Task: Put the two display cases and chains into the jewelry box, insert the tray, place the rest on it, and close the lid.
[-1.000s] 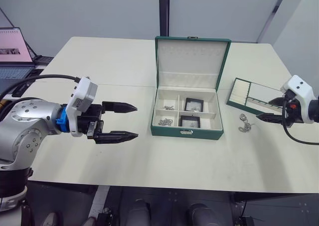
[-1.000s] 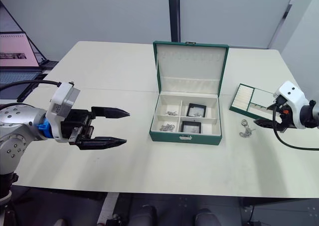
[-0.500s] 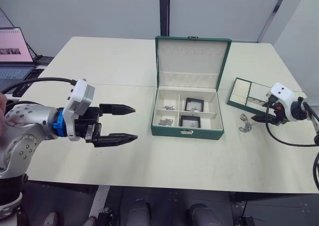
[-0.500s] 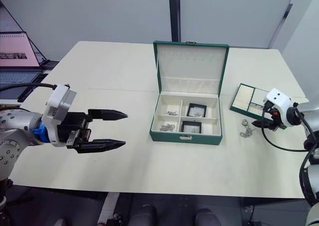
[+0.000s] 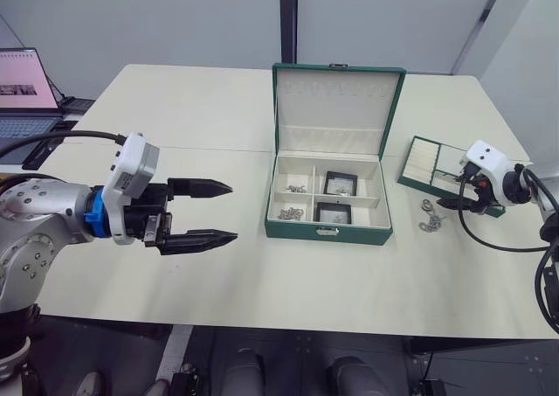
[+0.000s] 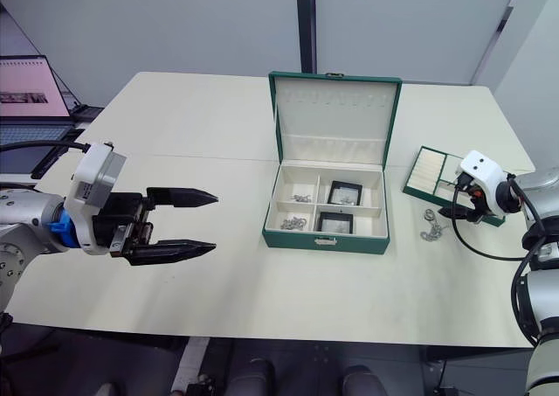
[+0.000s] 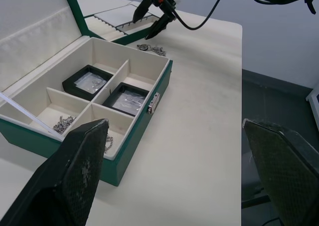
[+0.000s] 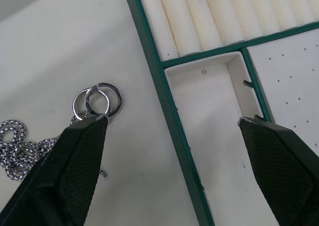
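The dark green jewelry box (image 5: 327, 232) stands open mid-table with its lid (image 5: 336, 107) upright. Inside lie the two display cases (image 5: 341, 184) (image 5: 333, 212) and two chains (image 5: 296, 188) (image 5: 290, 213). To its right rests the tray (image 5: 424, 158), and another chain (image 5: 430, 218) with rings (image 8: 97, 100) lies on the table beside it. My right gripper (image 5: 447, 192) is open and straddles the tray's near edge (image 8: 167, 106), one finger over the rings and the other over a tray compartment. My left gripper (image 5: 231, 211) hangs open and empty, well left of the box.
A laptop (image 5: 22, 90) sits off the table's far left corner. Bare table (image 5: 288, 282) spreads in front of the box and between it and my left gripper. The tray lies near the table's right edge.
My right gripper has moved left and in over the tray's edge and the loose chain. My left gripper has drifted slightly left, still open.
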Robot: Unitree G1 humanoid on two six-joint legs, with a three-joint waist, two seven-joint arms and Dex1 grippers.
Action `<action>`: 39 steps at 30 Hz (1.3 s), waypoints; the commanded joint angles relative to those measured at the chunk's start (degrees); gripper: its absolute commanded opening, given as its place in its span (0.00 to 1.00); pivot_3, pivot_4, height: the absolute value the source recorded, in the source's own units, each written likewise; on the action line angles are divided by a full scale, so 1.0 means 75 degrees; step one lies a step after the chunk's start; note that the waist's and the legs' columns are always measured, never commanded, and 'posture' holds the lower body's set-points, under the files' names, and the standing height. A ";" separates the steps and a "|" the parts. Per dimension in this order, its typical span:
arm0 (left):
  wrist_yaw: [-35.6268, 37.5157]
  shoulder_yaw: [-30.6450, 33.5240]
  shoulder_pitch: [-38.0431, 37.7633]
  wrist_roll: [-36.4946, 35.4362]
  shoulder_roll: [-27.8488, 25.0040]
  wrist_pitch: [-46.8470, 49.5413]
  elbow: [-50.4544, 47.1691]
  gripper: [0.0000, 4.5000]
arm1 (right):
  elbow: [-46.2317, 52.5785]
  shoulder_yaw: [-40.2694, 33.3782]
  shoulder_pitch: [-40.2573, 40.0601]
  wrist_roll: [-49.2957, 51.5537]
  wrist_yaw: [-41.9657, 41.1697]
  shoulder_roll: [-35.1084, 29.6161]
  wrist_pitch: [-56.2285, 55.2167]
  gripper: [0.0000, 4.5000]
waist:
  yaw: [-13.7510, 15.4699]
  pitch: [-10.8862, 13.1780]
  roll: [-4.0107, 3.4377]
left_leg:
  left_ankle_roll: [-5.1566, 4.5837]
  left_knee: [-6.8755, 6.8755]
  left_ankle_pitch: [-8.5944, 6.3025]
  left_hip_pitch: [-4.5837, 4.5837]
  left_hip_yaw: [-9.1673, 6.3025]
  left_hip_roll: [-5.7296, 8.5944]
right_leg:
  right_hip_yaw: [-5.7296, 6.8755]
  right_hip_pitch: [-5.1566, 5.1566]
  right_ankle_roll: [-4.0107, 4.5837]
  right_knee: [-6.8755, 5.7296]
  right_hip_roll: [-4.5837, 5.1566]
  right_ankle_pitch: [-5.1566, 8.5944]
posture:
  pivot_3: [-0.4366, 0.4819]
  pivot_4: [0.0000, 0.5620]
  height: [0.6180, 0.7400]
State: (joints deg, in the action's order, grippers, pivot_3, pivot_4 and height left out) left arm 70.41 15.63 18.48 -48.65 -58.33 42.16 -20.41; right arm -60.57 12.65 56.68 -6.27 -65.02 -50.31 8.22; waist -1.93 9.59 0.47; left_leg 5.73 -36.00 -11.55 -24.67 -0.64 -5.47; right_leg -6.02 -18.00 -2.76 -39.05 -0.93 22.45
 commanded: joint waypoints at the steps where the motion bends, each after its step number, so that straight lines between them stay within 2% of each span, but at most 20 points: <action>1: -0.0038 0.0208 0.0076 -0.0108 -0.0115 -0.0031 -0.0174 1.00 | 0.0102 -0.0105 0.0097 -0.0169 -0.0007 -0.0095 0.0018 0.99 | 0.0000 0.0000 0.0000 | 0.0000 0.0000 0.0000 0.0000 0.0000 0.0000 | 0.0000 0.0000 0.0000 0.0000 0.0000 0.0000 | 0.48 0.27 1.00; 19: -0.0149 0.0129 0.0173 -0.0090 -0.0098 -0.0051 -0.0184 1.00 | -0.0096 -0.0075 0.0306 -0.0793 0.0185 0.0105 0.0213 0.99 | -0.0002 0.0000 0.0000 | 0.0000 -0.0001 0.0000 0.0001 0.0001 0.0000 | 0.0000 0.0001 0.0000 -0.0001 0.0000 0.0000 | 0.48 0.27 1.00; 22: -0.0163 0.0108 0.0193 -0.0075 -0.0099 -0.0061 -0.0178 1.00 | -0.0125 -0.0075 0.0318 -0.0861 0.0214 0.0119 0.0187 0.85 | -0.0002 0.0000 0.0000 | 0.0001 -0.0001 0.0000 0.0001 0.0000 0.0000 | 0.0000 0.0001 0.0000 -0.0001 0.0000 0.0000 | 0.48 0.27 1.00; 28: -0.0110 0.0135 0.0145 -0.0032 -0.0134 -0.0100 -0.0158 1.00 | -0.0115 -0.0049 0.0309 -0.0889 0.0080 0.0127 0.0250 0.41 | -0.0004 0.0000 0.0000 | 0.0001 0.0000 0.0000 0.0001 0.0001 0.0000 | 0.0000 0.0002 0.0000 -0.0001 0.0000 0.0000 | 0.48 0.27 1.00; 34: -0.0118 0.0191 0.0057 -0.0060 -0.0131 -0.0098 -0.0225 1.00 | -0.0039 -0.0047 0.0245 -0.0921 -0.0064 0.0103 0.0310 0.06 | -0.0004 0.0000 0.0000 | 0.0001 -0.0001 0.0000 0.0004 0.0000 0.0000 | 0.0002 0.0005 0.0000 0.0000 0.0000 0.0000 | 0.48 0.27 1.00; 36: -0.0115 0.0167 0.0059 -0.0041 -0.0114 -0.0121 -0.0206 1.00 | -0.0034 -0.0052 0.0248 -0.0931 -0.0083 0.0097 0.0331 0.00 | -0.0004 0.0000 0.0000 | 0.0001 0.0000 0.0000 0.0007 -0.0001 -0.0001 | 0.0003 0.0010 0.0000 0.0000 0.0000 0.0000 | 0.48 0.27 1.00; 39: -0.0154 0.0131 0.0098 -0.0043 -0.0078 -0.0119 -0.0201 1.00 | -0.0022 -0.0058 0.0300 -0.0941 -0.0124 0.0062 0.0374 0.00 | -0.0004 0.0000 0.0000 | 0.0000 0.0000 0.0000 0.0014 0.0000 0.0000 | 0.0002 0.0017 0.0000 0.0000 0.0000 0.0000 | 0.48 0.27 1.00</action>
State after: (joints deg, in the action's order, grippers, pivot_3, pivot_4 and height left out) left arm 69.33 15.61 18.70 -48.67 -58.33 42.00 -20.48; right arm -61.37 12.67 57.39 -12.97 -65.54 -48.82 10.72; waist -1.96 9.59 0.47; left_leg 5.73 -36.00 -11.55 -24.55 -0.64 -5.47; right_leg -6.00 -17.86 -2.76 -39.06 -0.93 22.45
